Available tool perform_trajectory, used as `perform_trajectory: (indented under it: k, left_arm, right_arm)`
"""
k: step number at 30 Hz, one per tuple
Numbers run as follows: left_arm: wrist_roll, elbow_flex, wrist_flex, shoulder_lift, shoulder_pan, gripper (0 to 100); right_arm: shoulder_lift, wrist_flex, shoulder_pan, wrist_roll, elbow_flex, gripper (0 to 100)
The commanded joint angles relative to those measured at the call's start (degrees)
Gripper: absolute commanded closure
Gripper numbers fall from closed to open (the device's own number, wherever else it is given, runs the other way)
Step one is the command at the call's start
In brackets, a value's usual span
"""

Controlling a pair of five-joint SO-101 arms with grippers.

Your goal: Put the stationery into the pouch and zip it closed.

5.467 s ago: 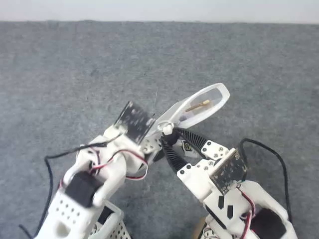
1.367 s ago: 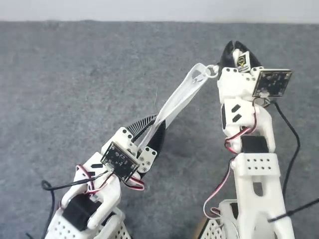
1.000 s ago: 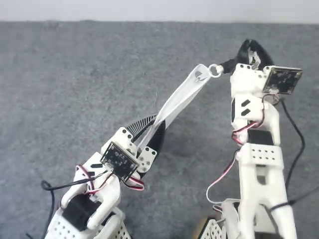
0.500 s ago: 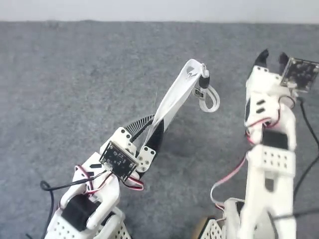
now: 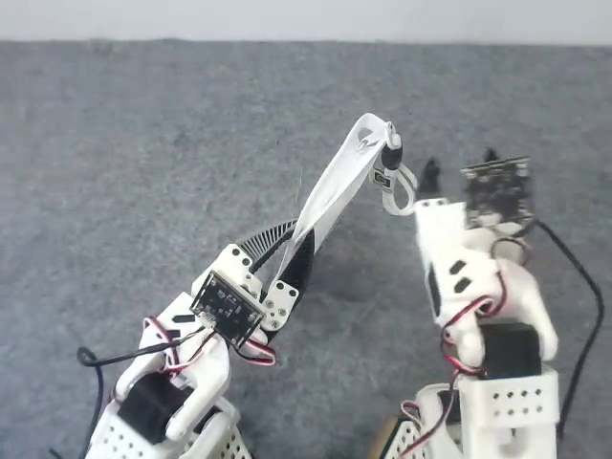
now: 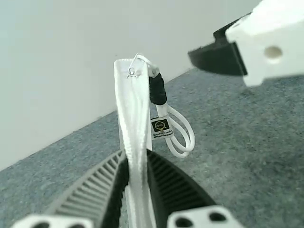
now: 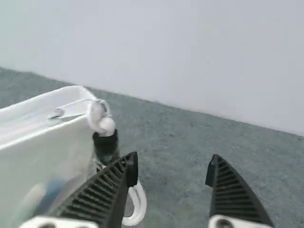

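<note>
The left gripper is clamped on the near end of the pouch, holding it edge-on so that it slants up toward the far right. The right gripper stands wide open and holds nothing. It sits just right of the pouch's far end, close beside the white strap loop hanging from the black zipper pull. Whether a finger brushes the loop I cannot tell. The grey table spreads wide on the left and runs back to the pale wall.
</note>
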Motion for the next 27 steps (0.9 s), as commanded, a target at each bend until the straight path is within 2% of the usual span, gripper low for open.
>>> perform_trajectory:
  k: [1, 4, 12, 18, 27]
  left_arm:
    - [0.2, 0.2, 0.4, -0.1, -0.4, 99]
    - [0.2, 0.2, 0.4, -0.1, -0.4, 99]
    - [0.2, 0.2, 0.4, -0.1, -0.4, 99]
    - [0.2, 0.2, 0.3, -0.1, -0.4, 99]
    - [0.2, 1.1, -0.3, -0.2, -0.4, 99]
  right_arm:
    - [1.2, 0.5, -4.9, 1.8, -1.5, 77.5]
    - [4.7, -1.3, -6.8, 1.8, -1.4, 77.5]
    - [16.6, -12.7, -6.6, 1.2, -1.0, 78.1]
    - [19.5, -25.5, -2.3, 1.5, 0.7, 99.8]
    - [20.0, -31.6, 1.5, 1.1, 1.8, 99.2]
